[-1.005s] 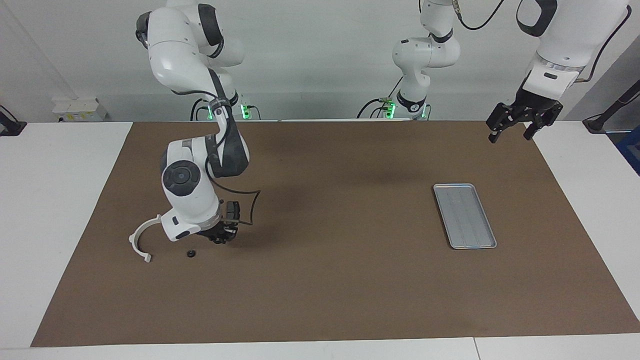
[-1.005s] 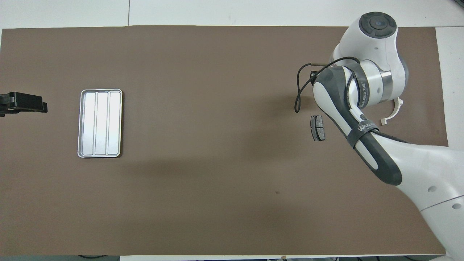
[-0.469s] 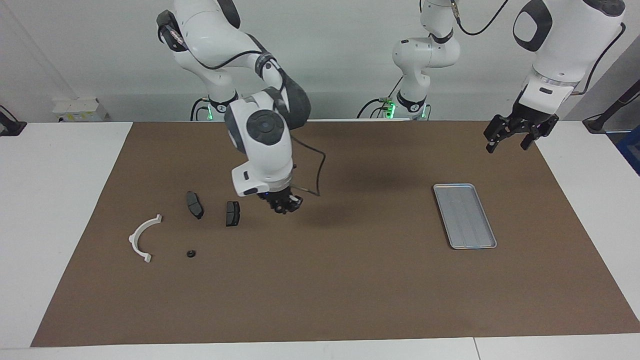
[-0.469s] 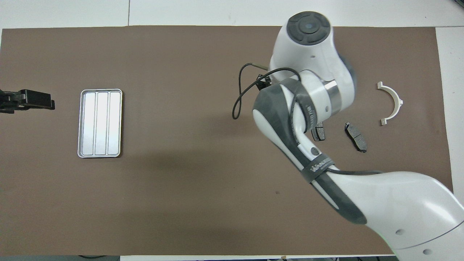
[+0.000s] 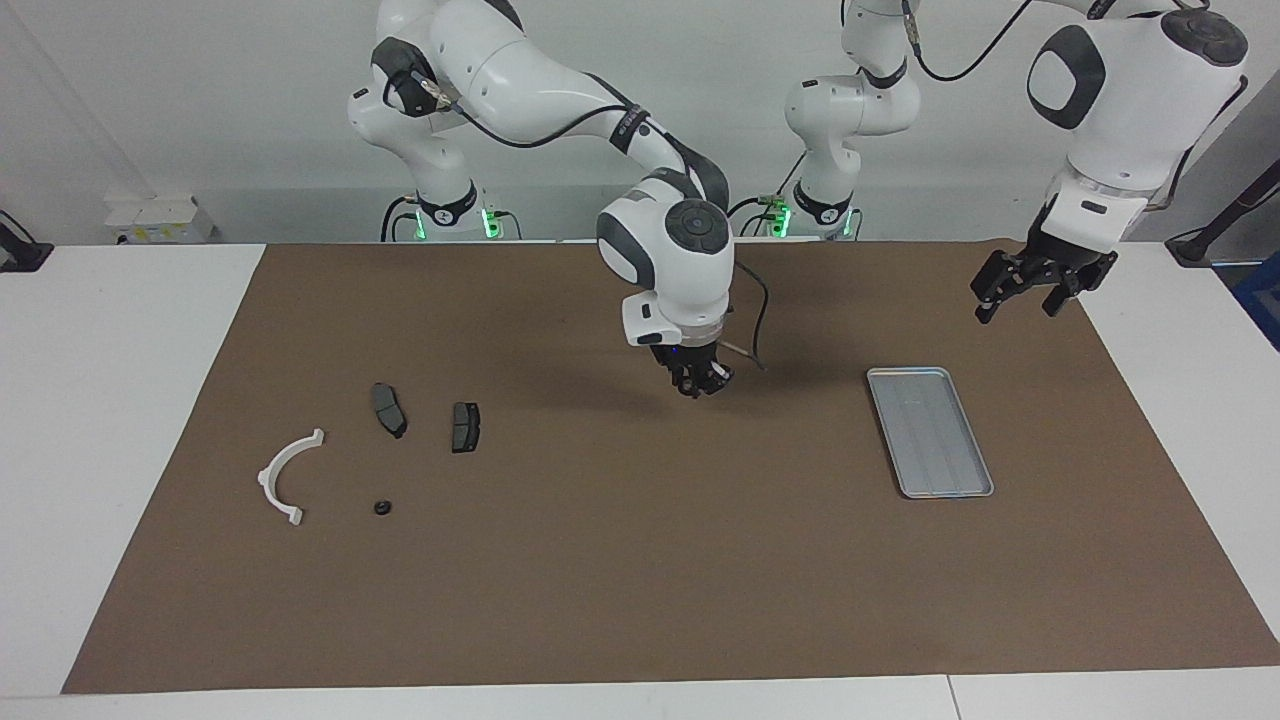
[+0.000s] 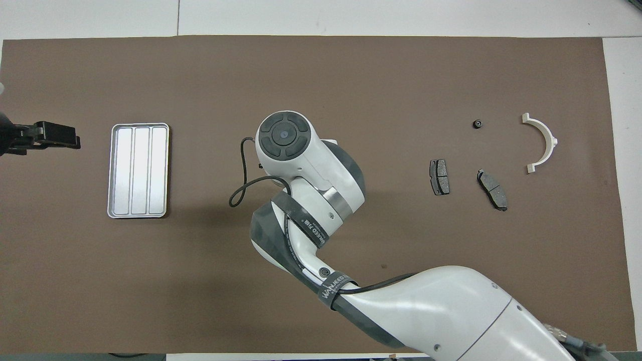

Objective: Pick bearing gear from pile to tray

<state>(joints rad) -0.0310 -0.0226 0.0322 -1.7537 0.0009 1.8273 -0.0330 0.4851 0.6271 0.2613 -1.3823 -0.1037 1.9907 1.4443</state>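
Since half a second ago the right arm has swung from beside the brake pads toward the table's middle. From the facing camera, the right gripper (image 5: 700, 381) now hangs over bare mat (image 5: 640, 560) between the pile and the tray (image 5: 930, 430), its fingers partly closed; whether a small part sits between the tips cannot be told. The pile lies well apart from it, toward the right arm's end: two pads (image 5: 388, 409) (image 5: 465, 426), a white half-ring (image 5: 283, 478) and one tiny black round piece (image 5: 381, 507). The left gripper (image 5: 1030, 287) waits in the air just past the tray's nearer end, toward the left arm's end of the table, fingers spread.

From overhead, the right arm's wrist hides its own gripper. The tray (image 6: 138, 171) holds nothing. The left gripper (image 6: 52, 136) shows at the edge of the view, beside the tray. The pads (image 6: 439, 176) (image 6: 492, 189), half-ring (image 6: 542, 141) and black piece (image 6: 478, 123) lie together at the right arm's end.
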